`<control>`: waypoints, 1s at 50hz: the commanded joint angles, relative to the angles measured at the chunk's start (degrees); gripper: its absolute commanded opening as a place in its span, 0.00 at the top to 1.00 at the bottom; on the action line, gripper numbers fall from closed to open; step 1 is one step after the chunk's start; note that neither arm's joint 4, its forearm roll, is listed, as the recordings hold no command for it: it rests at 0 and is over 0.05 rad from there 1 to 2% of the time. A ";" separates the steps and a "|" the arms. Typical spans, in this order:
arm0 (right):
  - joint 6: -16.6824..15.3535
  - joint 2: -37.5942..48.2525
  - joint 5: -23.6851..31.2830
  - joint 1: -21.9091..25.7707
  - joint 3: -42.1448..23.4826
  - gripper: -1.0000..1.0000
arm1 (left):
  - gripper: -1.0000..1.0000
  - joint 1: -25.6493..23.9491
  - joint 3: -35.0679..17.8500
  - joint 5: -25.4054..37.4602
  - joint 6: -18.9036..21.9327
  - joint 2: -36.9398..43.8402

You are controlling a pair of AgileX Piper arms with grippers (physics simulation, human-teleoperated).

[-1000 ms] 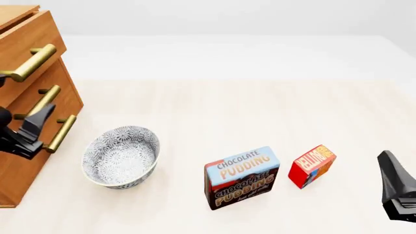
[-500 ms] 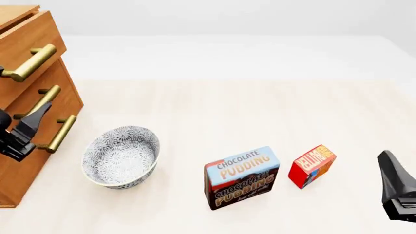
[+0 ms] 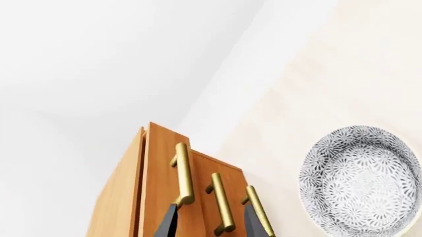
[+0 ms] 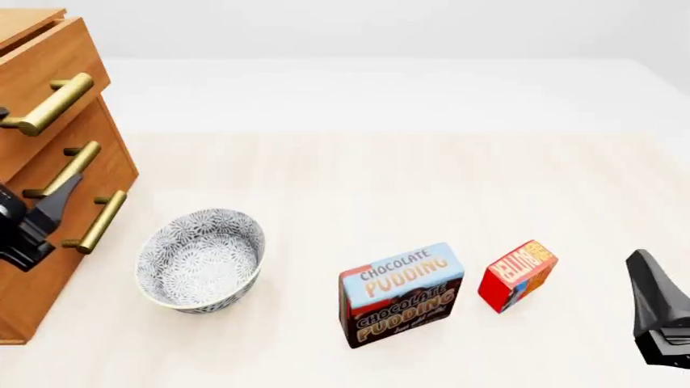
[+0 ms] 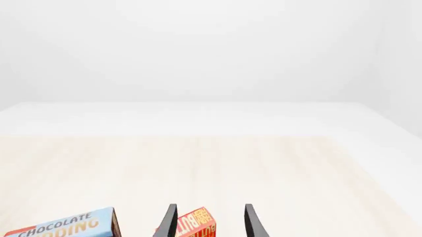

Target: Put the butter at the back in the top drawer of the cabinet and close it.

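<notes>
The butter (image 4: 518, 274) is a small red box standing on the table at the right, and in the right wrist view the butter (image 5: 194, 225) shows between the fingers, a short way ahead of them. My right gripper (image 4: 647, 275) hangs open to its right, apart from it. The cabinet (image 4: 44, 267) stands at the far left. Its top drawer (image 4: 44, 69) sticks out a little past the two lower ones, with its brass handle (image 3: 183, 173) free. My left gripper (image 4: 63, 194) is open in front of the lower drawers, and the middle handle (image 3: 221, 203) lies between its fingers (image 3: 168, 223).
A patterned bowl (image 4: 200, 259) sits on the table just right of the cabinet. The chocolate pudding box (image 4: 401, 295) stands left of the butter. The table's far edge (image 4: 377, 61) runs behind everything.
My left gripper has drifted slightly left, toward the picture's edge, in front of the lower drawers. The right arm, the butter and the drawer have not moved.
</notes>
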 commanded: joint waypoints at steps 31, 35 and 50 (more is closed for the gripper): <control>0.00 0.00 0.00 0.00 0.00 0.00 | 0.00 0.03 1.07 -5.55 11.92 4.22; 0.00 0.00 0.00 0.00 0.00 0.00 | 0.00 0.37 1.12 -5.77 12.63 4.29; 0.00 0.00 0.00 0.00 0.00 0.00 | 0.00 1.38 1.53 -6.45 13.82 4.56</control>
